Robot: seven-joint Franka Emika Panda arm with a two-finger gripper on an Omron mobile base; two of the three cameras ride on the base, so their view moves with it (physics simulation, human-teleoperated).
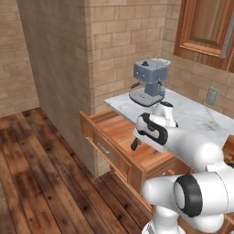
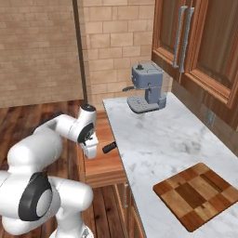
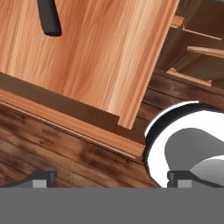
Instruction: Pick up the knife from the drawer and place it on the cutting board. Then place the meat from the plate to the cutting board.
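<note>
Reddish-brown wood makes up the drawer [image 1: 119, 137], and it is pulled out from under the table [image 2: 153, 139] at the table's left end. Inside the drawer lies the knife [image 2: 109, 147], on the drawer's flat floor close to the side next to the table edge. Its thick black handle shows in the right base view and also at the top left of the hand view [image 3: 49, 17]. I cannot see its blade.

White and dark, the robot arm bends over the open drawer. Its gripper [image 3: 109, 179] hangs above the drawer's outer front part. The fingers [image 3: 41, 179] are spread wide apart and hold nothing. The knife is a little way off from them and they do not touch it.

On the marble table, the cutting board [image 2: 197, 195] lies flat near the front right corner, as the right base view shows it. It has dark and light brown squares, and nothing lies on it. A grey-blue coffee machine [image 2: 146, 88] stands at the far end of the table, near the brick wall. Wooden cabinets [image 2: 200, 42] hang above the table on the right. The floor [image 1: 36, 173] is dark wooden planks.
</note>
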